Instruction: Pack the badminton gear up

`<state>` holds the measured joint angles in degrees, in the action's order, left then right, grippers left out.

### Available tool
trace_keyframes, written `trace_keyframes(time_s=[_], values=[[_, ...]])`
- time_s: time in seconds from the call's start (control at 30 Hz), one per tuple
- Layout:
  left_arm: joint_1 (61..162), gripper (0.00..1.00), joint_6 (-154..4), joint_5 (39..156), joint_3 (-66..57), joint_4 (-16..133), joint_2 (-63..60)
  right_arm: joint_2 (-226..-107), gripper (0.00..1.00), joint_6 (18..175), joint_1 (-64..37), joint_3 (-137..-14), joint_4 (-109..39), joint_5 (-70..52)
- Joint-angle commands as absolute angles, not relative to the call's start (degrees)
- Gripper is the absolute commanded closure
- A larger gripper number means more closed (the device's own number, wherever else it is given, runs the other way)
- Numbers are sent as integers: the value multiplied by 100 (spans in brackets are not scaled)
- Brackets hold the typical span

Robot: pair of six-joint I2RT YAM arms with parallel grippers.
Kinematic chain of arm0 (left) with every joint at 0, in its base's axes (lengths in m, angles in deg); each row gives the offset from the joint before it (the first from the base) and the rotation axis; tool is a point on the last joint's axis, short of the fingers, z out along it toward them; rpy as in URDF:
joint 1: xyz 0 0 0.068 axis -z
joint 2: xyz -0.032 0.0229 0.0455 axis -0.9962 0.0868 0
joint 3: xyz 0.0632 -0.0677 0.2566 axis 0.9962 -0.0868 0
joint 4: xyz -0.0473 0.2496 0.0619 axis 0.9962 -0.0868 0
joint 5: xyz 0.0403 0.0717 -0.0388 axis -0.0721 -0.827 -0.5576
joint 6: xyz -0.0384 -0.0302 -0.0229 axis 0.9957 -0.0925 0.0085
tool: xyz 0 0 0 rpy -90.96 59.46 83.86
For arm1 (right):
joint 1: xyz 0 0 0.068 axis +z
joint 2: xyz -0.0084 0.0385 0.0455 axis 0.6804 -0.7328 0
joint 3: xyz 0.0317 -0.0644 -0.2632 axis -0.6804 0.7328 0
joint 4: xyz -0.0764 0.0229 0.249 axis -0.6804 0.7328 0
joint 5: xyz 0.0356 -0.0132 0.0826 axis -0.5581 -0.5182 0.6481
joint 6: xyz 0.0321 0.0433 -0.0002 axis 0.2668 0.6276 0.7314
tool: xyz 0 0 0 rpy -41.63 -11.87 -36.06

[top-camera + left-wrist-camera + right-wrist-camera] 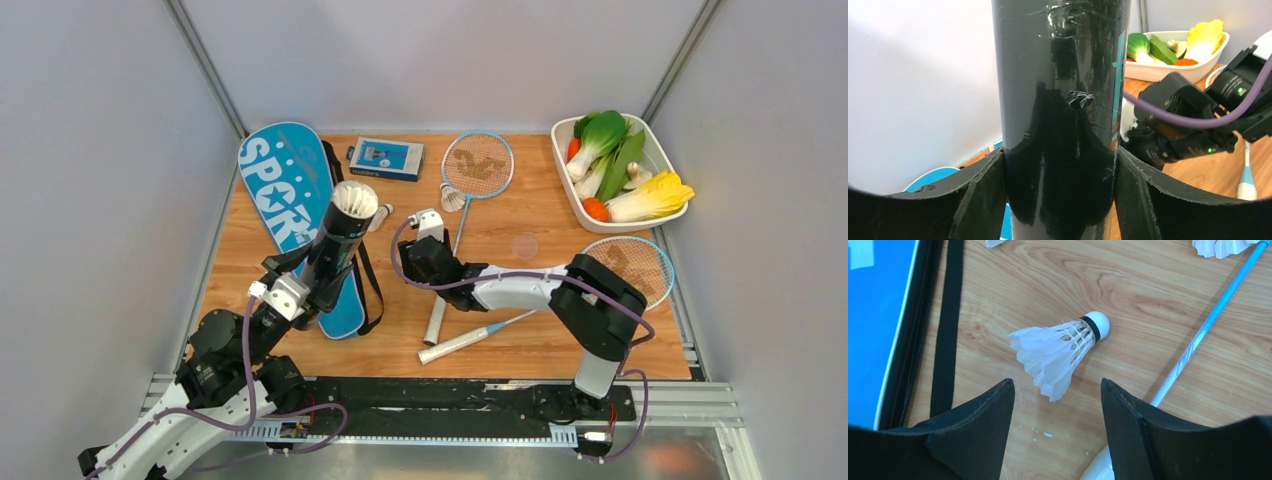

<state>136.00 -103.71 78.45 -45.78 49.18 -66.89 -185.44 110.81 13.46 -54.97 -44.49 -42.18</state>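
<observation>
Nearest the top camera sit the two arm bases. From the left one the arm reaches up to the left tool (297, 292), clamped round the lower part of the long black tube (338, 248); the left wrist view shows both fingers pressed against its sides. The tube stands tilted above the blue "SPORT" cover (283, 185), which lies flat on the wooden surface (520, 335). White feathers show in the tube's open mouth, so at least one shuttlecock seems to be packed. A small blue box (387, 158) lies behind.

Just right of the tube a loose shuttlecock (380, 217) lies on the surface. Next comes the right tool (1056, 384), jaws spread wide and holding nothing, poised low over another shuttlecock (1058, 356) that lies on its side with its cork pointing away. A third shuttlecock (452, 197) rests by the shaft of the first racket (477, 165). The second racket (630, 262) lies partly beneath the right arm, and the two white handles are close together near the front. Far right is a white tray (627, 226) of vegetables.

By my reading the job is early: three shuttlecocks are left to go into the tube, then the rackets into the cover.
</observation>
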Motion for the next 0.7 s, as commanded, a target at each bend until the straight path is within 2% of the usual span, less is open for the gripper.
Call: trace_keyframes(time_s=[0.0, 0.1, 0.17, 0.3, 0.43, 0.67], values=[[13608, 47, -10451, 7773, -4557, 5368, -6733, -19010, 33, 11237, 1617, -6015, -4577, -5293], [13608, 47, -10449, 7745, -4563, 5372, -6724, -19389, 37, 11423, 1733, -6386, -4058, -6110], [13608, 47, -10457, 7713, -4561, 5366, -6698, -19465, 44, 11451, 1770, -6502, -3899, -6422], [13606, 47, -10445, 7697, -4510, 5253, -6706, -19220, 77, 11393, 1771, -6418, -3876, -6525], [13605, 47, -10493, 7705, -4575, 5294, -6789, -18719, 99, 11148, 1719, -6292, -3943, -6195], [13607, 46, -10526, 7885, -4503, 5152, -6610, -17384, 100, 10845, 1222, -6012, -3762, -4560]])
